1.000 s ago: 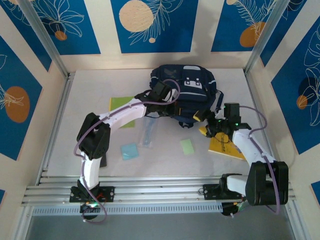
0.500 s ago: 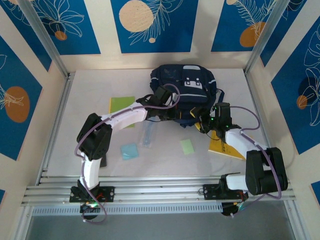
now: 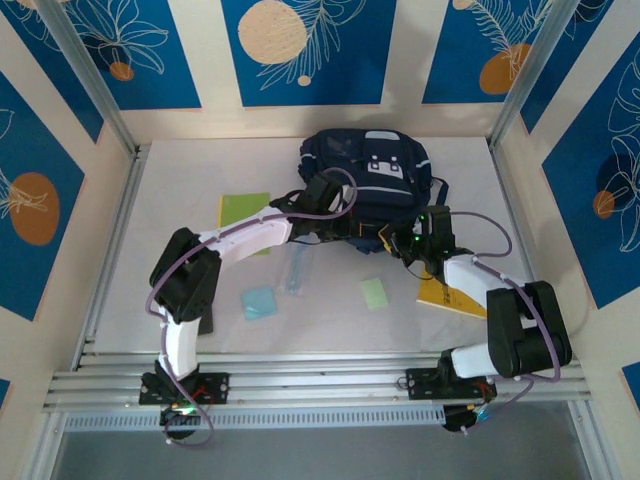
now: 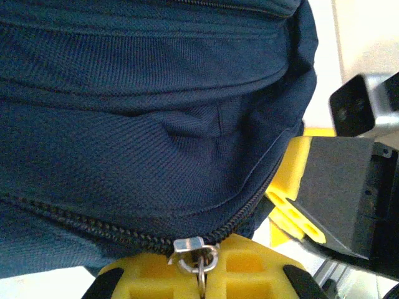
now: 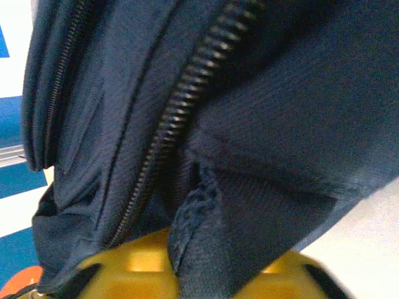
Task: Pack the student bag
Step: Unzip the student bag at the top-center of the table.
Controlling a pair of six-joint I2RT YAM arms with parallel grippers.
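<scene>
I see the student bag (image 3: 368, 175), a big dark navy fabric backpack with a pale grey front patch, lying far centre on the white table (image 3: 180, 200). My left gripper (image 4: 199, 277) is clamped tight on the small metal zipper pull (image 4: 198, 254). My right gripper (image 5: 193, 274) pinches a fold of navy fabric. A second ago the right gripper was open by the bag's lower right edge; it has since moved left to the bag. The left is unchanged.

One student bag (image 3: 340, 160), two arms (image 3: 250, 232) (image 3: 475, 280), one yellow booklet (image 3: 445, 296), two green papers (image 3: 242, 208) (image 3: 374, 292), one blue paper (image 3: 259, 302), one clear strip (image 3: 293, 272)
</scene>
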